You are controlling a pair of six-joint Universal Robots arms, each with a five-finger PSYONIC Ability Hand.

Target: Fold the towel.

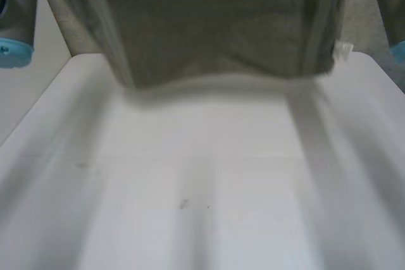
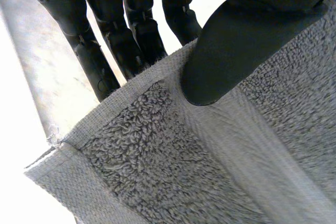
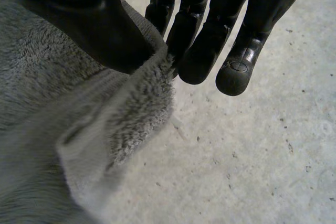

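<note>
Left hand point(image 2: 252, 40): you have it pinching the towel point(image 2: 157, 171). The thumb lies flat on the towel's looped face, at the end of a plain woven band point(image 2: 247, 150). The fingers point(image 2: 105, 40) run straight down behind the towel's hemmed edge, close to a corner.
Right hand point(image 3: 100, 30): you have this one closed on the towel too. The thumb presses on the towel's edge from one side and the fingers point(image 3: 210, 51) stand at the far side of that edge, their tips just past the towel.
Towel: grey terry, held up off the table and hanging as a wide sheet. In the head view its lower edge is free. A small white tag sits at the towel's right edge.
Arms: you see the left arm point(image 1: 16, 23) just outside the towel's left side and the right arm point(image 1: 389, 4) just outside its right side.
Table point(image 1: 190, 175): white, lying below the towel's lower edge and apart from it, with a few small dark specks.
</note>
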